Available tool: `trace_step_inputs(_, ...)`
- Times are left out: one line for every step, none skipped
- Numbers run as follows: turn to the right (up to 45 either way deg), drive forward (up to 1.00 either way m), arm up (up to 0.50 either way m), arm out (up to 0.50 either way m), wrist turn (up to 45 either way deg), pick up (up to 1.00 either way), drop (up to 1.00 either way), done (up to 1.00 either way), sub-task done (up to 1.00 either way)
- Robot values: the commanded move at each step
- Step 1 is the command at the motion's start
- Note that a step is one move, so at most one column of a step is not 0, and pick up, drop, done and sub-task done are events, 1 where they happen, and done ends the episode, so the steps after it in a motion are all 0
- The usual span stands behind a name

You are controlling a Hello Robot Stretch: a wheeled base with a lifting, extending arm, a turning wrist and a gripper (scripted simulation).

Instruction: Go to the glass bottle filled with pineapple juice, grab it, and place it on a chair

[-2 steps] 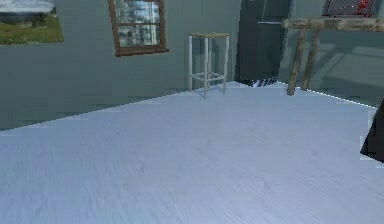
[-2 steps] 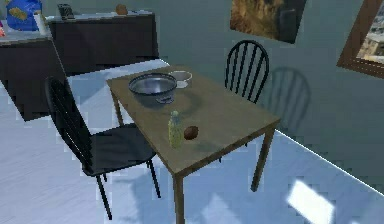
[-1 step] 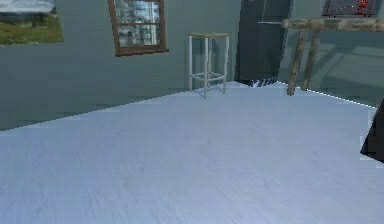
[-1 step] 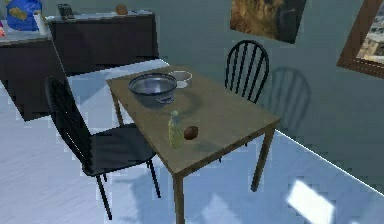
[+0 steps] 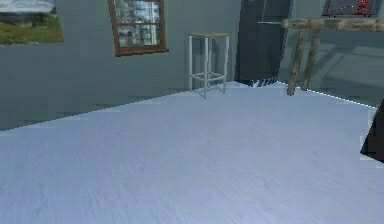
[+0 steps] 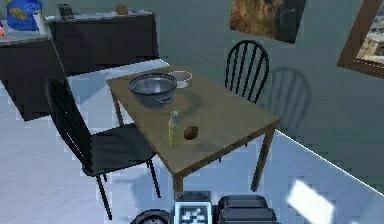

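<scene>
Wooden table (image 6: 235, 118) alongside, bottle (image 6: 175, 129) not yet picked up.
Yellowish and upright, the bottle stands on the table near its closer edge, just beside a small brown lump (image 6: 193, 133). The gripper (image 6: 152, 216) shows at the arm side view's bottom edge; whether it holds anything cannot be told. The approach looks done, while grabbing and placing on a black chair (image 6: 105, 150) remain.

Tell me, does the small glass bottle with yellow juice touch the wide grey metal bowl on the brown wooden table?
Apart. In the arm side view, a stretch of bare tabletop lies between the bottle and the bowl.
</scene>
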Motion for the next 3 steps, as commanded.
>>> trace_step_inputs(0.0,0.00,0.00,0.44,0.0,0.00,0.00,0.00,0.00)
trace_step_inputs(0.0,0.00,0.00,0.00,45.0,0.00,0.00,0.00,0.00)
trace_step_inputs(0.0,0.00,0.00,0.00,45.0,0.00,0.00,0.00,0.00)
